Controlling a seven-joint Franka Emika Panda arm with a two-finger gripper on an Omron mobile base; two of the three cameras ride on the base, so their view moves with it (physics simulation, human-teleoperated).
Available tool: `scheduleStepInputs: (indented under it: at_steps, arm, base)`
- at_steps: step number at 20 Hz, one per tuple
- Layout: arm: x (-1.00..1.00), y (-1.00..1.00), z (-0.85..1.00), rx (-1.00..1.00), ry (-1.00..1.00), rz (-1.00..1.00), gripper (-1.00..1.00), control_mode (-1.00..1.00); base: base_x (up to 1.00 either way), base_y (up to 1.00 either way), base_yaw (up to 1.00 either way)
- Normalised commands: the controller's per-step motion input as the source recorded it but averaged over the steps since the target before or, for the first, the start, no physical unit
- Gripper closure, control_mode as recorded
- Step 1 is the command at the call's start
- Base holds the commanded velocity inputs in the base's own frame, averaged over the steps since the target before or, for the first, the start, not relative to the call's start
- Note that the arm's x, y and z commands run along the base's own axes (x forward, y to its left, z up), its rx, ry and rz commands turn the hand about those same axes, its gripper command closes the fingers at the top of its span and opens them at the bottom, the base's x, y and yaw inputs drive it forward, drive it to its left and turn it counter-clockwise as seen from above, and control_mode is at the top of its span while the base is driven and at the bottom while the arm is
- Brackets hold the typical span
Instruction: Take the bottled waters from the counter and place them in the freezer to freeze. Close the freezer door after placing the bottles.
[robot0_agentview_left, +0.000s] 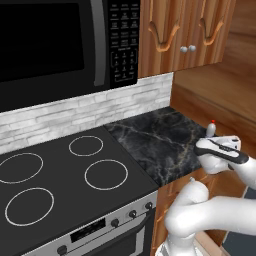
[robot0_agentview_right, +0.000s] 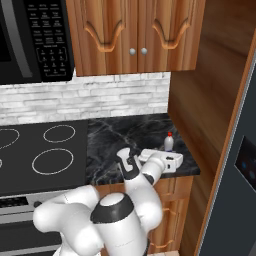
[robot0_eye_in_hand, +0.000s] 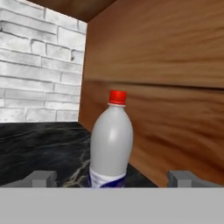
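I'm reaching for the red-capped bottle (robot0_eye_in_hand: 111, 144), which stands upright on the counter (robot0_agentview_left: 150, 137) at its right end, close to the wooden side wall (robot0_eye_in_hand: 166, 87). From the hand view it sits dead centre between my two fingertips (robot0_eye_in_hand: 41, 178), one showing on each side of its base with clear gaps, so my jaws are wide apart and nothing is gripped yet. My gripper (robot0_agentview_right: 167, 159) is held low and level, just on the near side of the bottle, pointing toward the far right corner. I judge that's so the fingers can slide past the body and close around its wide middle, not the narrow neck.

In the left base view only the cap and shoulder of the bottle poke up behind my hand. The right base view shows it just beyond the hand, near the counter's right edge.

I can't see the green-capped bottle here. The dark blue-grey panel at the far right of the right base view looks like the freezer (robot0_agentview_right: 240, 165); it appears shut, but I can't be sure from this sliver.

The stovetop (robot0_agentview_left: 65, 175) is left of the counter, well apart from my reach. Risk as I judge it: the wall is close, so a nudge could tip the bottle against it.
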Motion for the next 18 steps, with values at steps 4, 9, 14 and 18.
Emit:
scheduleStepInputs:
  at_steps: [4,9,14,18]
  arm:
    - [0.07,0.00,0.00,0.00,0.00,0.00,-1.00,-1.00]
    - [0.12,0.00,0.00,0.00,0.00,0.00,-1.00,-1.00]
    - [0.17,0.00,0.00,0.00,0.00,0.00,-1.00,-1.00]
    - [0.19,0.00,0.00,0.00,0.00,0.00,-1.00,-1.00]
  base:
    - [0.00,0.00,0.00]
    - [0.00,0.00,0.00]
    - [0.00,0.00,0.00]
    - [0.00,0.00,0.00]
